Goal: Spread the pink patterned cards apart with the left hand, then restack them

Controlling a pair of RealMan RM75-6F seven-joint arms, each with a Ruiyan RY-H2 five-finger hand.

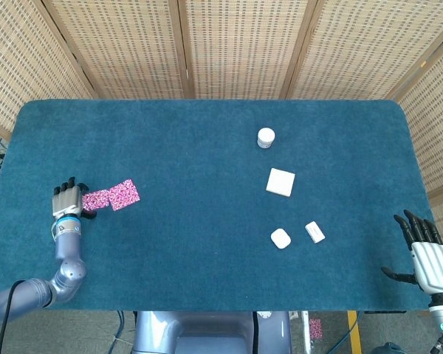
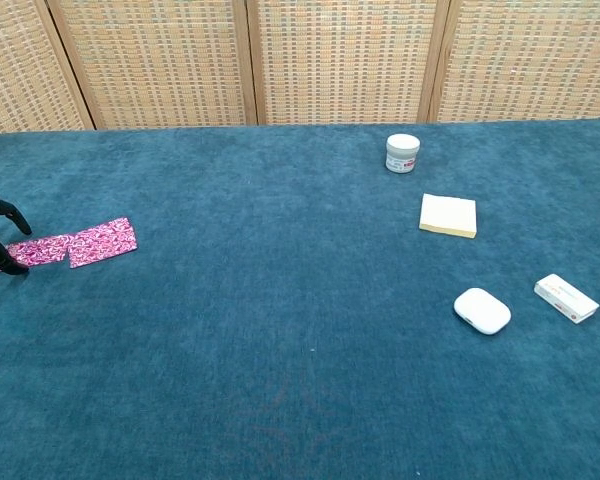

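On the left of the table, the pink patterned cards (image 1: 111, 197) lie spread, edges just overlapping. Left hand (image 1: 68, 201) beside them, fingers released, holding nothing; right hand (image 1: 427, 254) idle, fingers apart. Restacking judged still to do.

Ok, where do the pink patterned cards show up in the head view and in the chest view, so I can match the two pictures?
Head view: pink patterned cards lie at the left of the table, just right of the left hand.
Chest view: the cards lie at the far left edge, mid-height, beside the dark fingers of that hand.
Shared landmark: the white jar, far across the table to the right in both.
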